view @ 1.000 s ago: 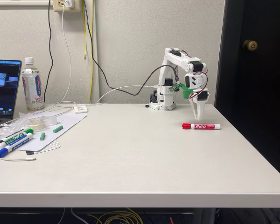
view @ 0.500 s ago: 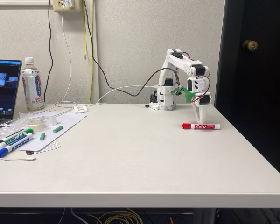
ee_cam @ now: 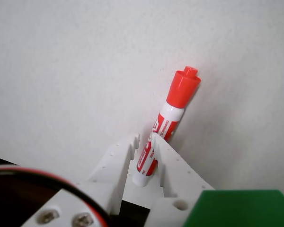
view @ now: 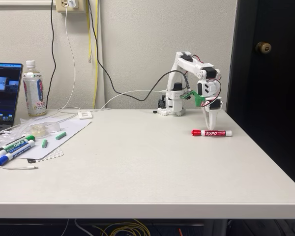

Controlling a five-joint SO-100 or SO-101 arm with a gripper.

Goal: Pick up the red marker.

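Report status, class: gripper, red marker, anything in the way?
Gripper down over red marker, fingers either side, grip unconfirmed. Marker flat on table. Nothing in the way.

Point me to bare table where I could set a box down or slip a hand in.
Free: the wide middle and front of the table, between the paper sheet on the fixed view's left and the red marker on its right. Crowded: left edge, with laptop, bottle, green and blue markers. Avoid the gripper, jaws straddling the red marker.
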